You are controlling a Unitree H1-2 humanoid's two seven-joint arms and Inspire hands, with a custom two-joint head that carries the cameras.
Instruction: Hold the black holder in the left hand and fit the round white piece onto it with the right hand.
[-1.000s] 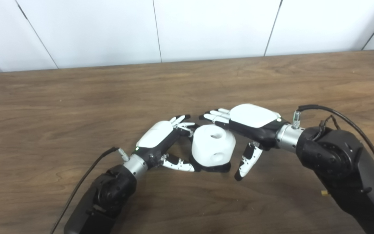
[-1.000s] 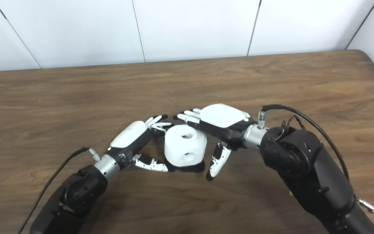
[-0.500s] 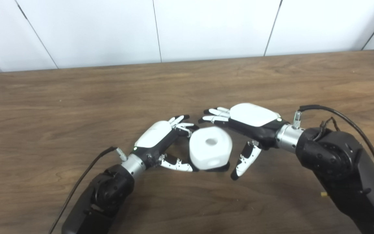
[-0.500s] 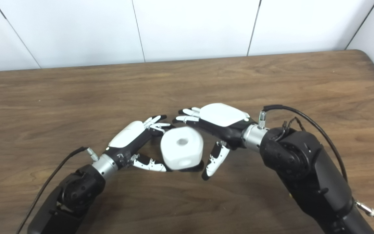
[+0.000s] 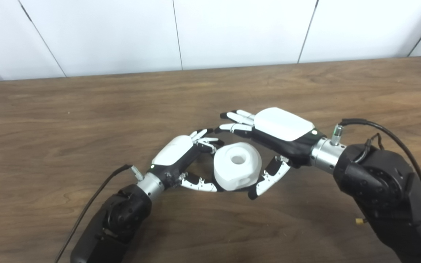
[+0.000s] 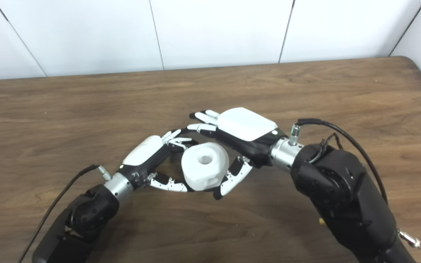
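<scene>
While left hand (image 5: pixel 175 155) grips it, round white piece (image 5: pixel 236 171) (hole up) sits beside splayed rt hand (image 5: pixel 274 137).

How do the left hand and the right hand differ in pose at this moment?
The left hand lies low beside the white piece, fingers curled round its base; the right hand is raised, fingers stretched flat above it. The left thumb lies along the bottom; the right thumb points down at the piece's side. Both flank the piece.
</scene>
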